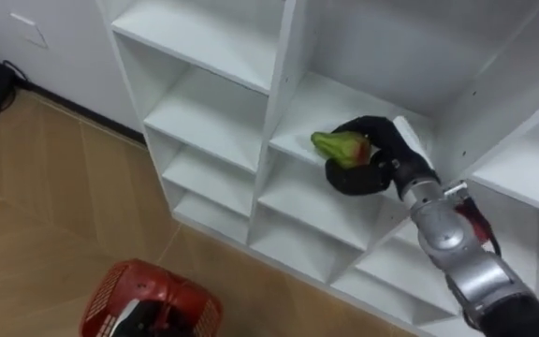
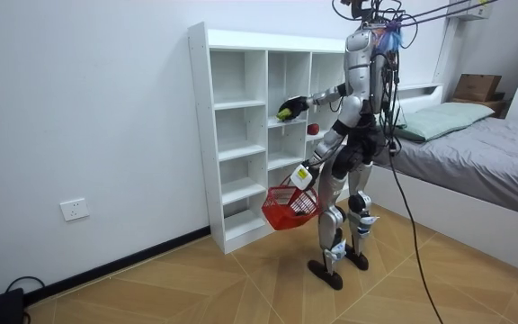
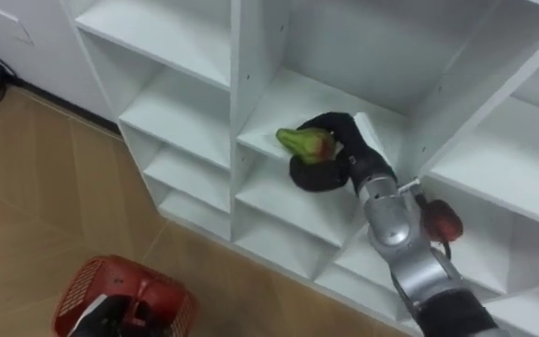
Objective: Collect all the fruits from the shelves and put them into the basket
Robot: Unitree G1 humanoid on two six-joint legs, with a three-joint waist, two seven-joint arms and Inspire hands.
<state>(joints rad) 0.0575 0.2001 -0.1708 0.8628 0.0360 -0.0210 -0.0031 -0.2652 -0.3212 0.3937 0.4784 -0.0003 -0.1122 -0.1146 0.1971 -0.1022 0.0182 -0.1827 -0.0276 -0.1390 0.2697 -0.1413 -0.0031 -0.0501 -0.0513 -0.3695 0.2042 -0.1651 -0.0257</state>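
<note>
White open-shelved closet [image 1: 279,122], frame centre: right hand [image 1: 374,173] curled around green, red-tinged pointed fruit [image 1: 339,147], just off middle shelf. Lower left: left hand [image 3: 110,318] gripping red mesh basket [image 1: 162,295].

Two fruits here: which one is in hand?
The green fruit, gripped in the right hand at the middle column. The red fruit sits loose on a shelf further right. Left hand carries the basket.
</note>
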